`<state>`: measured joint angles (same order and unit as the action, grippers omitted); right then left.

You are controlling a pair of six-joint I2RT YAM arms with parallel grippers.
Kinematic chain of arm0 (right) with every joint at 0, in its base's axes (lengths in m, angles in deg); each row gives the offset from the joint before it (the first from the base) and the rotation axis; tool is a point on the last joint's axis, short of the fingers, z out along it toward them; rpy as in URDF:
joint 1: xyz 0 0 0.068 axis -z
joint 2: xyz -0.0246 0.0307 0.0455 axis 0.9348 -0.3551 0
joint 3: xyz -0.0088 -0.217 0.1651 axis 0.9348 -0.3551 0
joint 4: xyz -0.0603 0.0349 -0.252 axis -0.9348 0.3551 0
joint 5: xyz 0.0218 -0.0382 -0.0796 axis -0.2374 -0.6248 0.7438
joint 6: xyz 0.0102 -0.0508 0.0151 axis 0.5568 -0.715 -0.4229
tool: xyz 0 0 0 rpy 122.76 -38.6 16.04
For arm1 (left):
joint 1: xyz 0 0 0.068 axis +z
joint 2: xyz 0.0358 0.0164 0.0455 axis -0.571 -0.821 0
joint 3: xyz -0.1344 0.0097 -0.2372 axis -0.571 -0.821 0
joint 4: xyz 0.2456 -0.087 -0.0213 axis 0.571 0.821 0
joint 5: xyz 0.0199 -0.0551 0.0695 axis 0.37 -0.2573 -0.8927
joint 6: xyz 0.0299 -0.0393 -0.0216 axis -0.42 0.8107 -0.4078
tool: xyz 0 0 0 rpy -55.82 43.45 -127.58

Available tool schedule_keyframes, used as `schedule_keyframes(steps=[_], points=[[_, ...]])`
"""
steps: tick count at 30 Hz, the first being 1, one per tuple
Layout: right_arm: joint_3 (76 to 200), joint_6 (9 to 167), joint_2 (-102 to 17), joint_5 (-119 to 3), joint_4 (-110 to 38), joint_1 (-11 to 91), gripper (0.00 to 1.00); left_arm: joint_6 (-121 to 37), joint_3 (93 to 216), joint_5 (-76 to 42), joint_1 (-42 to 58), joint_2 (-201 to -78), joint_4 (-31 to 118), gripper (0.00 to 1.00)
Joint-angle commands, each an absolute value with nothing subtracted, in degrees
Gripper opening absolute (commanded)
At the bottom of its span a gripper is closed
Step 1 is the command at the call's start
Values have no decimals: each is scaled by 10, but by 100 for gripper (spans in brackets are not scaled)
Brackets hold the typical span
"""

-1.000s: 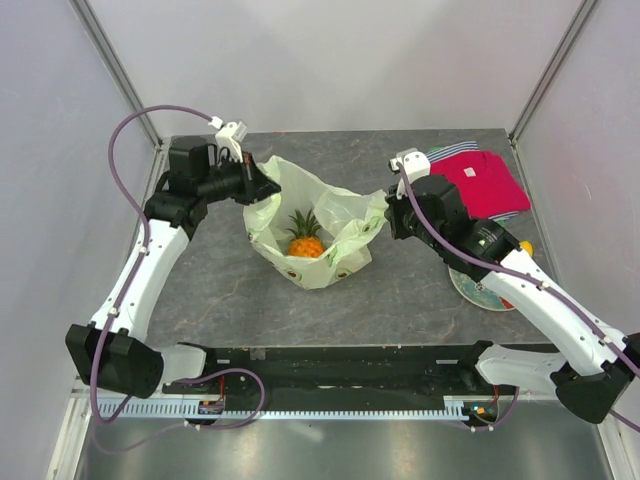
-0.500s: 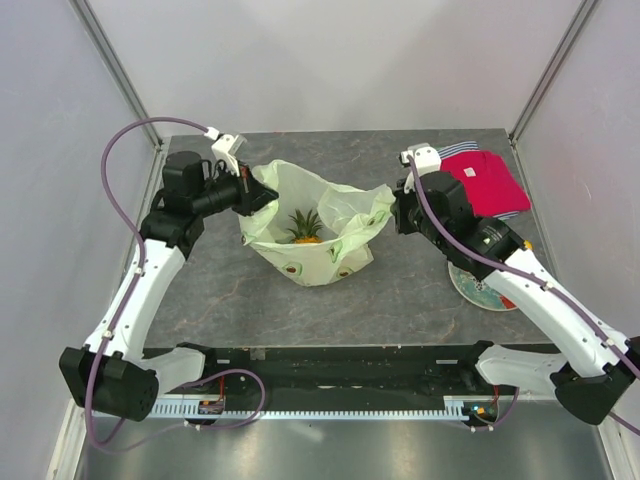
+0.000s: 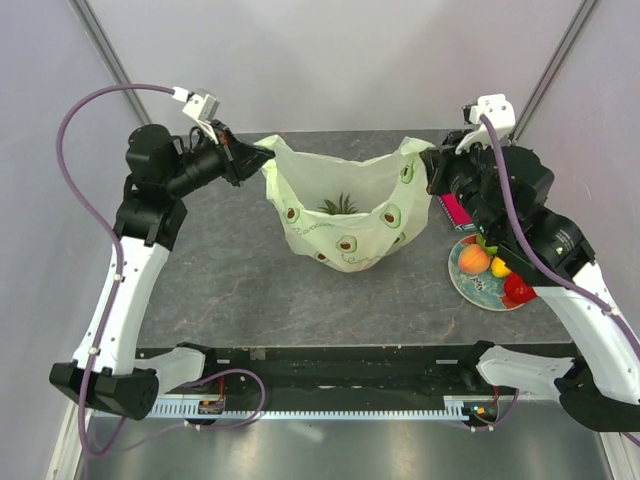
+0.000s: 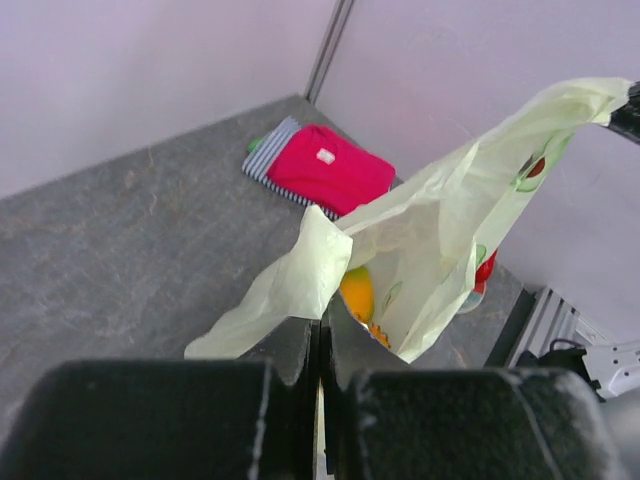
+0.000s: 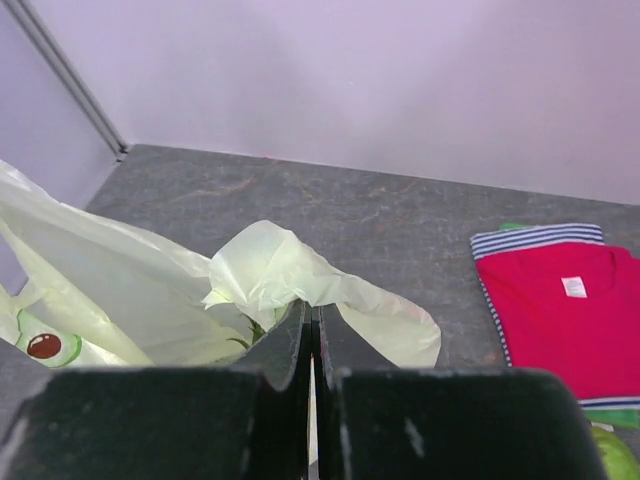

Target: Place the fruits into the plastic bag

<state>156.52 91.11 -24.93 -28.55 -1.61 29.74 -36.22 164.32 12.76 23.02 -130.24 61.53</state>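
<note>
The pale-green plastic bag hangs stretched wide between both arms, lifted above the table. My left gripper is shut on the bag's left edge. My right gripper is shut on its right edge. The pineapple sits inside; its green crown shows at the mouth and its orange body shows in the left wrist view. The peach, a yellow piece and a red piece lie on the plate. A green fruit shows at the right wrist view's corner.
The round floral plate lies at the right, under my right arm. The folded red shirt lies at the back right corner, also in the right wrist view. Walls close the back and sides.
Both grippers rose and moved apart, lifting the bag off the table and stretching its mouth wide. The right arm swung back right, uncovering the plate with fruits.
</note>
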Motion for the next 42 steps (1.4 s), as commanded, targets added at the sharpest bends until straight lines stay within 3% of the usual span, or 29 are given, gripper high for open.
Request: schedule_keyframes(steps=[1, 6, 9, 10, 13, 15, 19, 24, 26, 29, 31, 33, 38, 42], points=[[1507, 906, -267, -247, -1, 300, 0, -344, 1602, 174, 234, -1353, 621, 2], [1445, 917, -282, -234, 5, 303, 2, -355, 1550, 202, 234, -1390, 608, 2], [1444, 928, -282, -255, 19, 304, 37, -366, 1533, 196, 234, -1396, 604, 2], [1445, 930, -274, -260, 21, 304, 58, -368, 1531, 195, 234, -1395, 603, 2], [1448, 937, -241, -284, 30, 304, 81, -373, 1523, 187, 234, -1391, 602, 1], [1449, 950, -218, -301, 30, 304, 87, -377, 1518, 173, 234, -1388, 606, 2], [1474, 978, -167, -276, 35, 304, 92, -388, 1517, 158, 234, -1383, 617, 1], [1534, 988, -218, -191, 123, 338, 98, -394, 1518, 153, 234, -1370, 623, 2], [1526, 987, -247, -266, 125, 401, 98, -398, 1516, 151, 234, -1365, 626, 2], [1480, 987, -276, -504, 99, 650, 98, -403, 1517, 144, 234, -1359, 630, 2], [1421, 990, -287, -585, 75, 731, 95, -408, 1517, 142, 234, -1354, 632, 2], [1369, 986, -288, -580, 69, 783, 93, -410, 1517, 139, 235, -1352, 634, 1], [1276, 989, -272, -487, 48, 796, 93, -416, 1512, 134, 235, -1349, 639, 1], [1226, 1004, -291, -489, 29, 809, 93, -415, 1512, 137, 236, -1351, 639, 2]])
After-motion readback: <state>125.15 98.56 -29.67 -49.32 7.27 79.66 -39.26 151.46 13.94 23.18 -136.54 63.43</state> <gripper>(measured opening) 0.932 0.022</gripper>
